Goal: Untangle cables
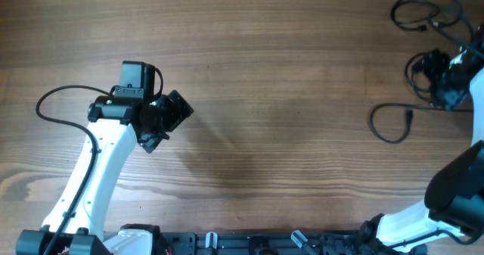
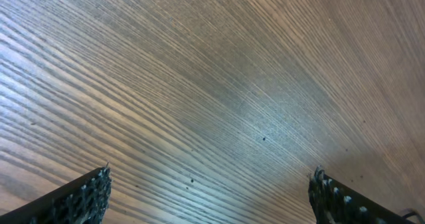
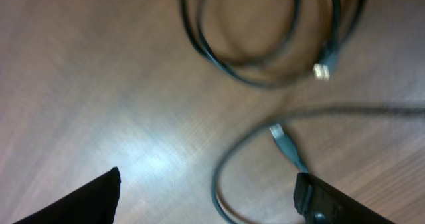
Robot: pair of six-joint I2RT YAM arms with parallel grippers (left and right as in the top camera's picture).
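At table's (image 1: 302,96) right edge, black cables (image 3: 284,141), loosely looped.

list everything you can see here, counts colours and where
table: one, brown wood grain, fills every view
cables: exact count unclear, at least two loops, black, far right of the table
plug ends: two showing, pale tips, right wrist view, lying apart on the wood
arms: two, white with black joints, one lower left, one lower right
left claw: one, black, open over bare wood
right claw: one, black, open above the cables
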